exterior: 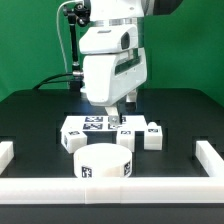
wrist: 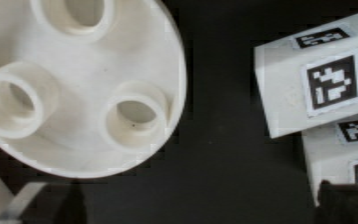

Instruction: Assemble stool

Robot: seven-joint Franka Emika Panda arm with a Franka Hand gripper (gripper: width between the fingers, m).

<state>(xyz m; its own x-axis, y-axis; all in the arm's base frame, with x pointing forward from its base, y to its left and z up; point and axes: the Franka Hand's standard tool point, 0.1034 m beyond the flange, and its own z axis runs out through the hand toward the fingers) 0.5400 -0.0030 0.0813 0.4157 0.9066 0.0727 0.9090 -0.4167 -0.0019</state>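
The stool's round white seat stands near the table's front, with a tag on its side wall. In the wrist view the seat shows a face with three round holes. Small blocky white legs lie in a row just behind it, and two tagged legs show beside the seat in the wrist view. My gripper hangs over the row of legs, behind the seat. It is open, with only dark table between its fingers.
Long white rails border the work area on the exterior view's left, its right and along the front. The marker board lies flat behind the legs. The table top is black.
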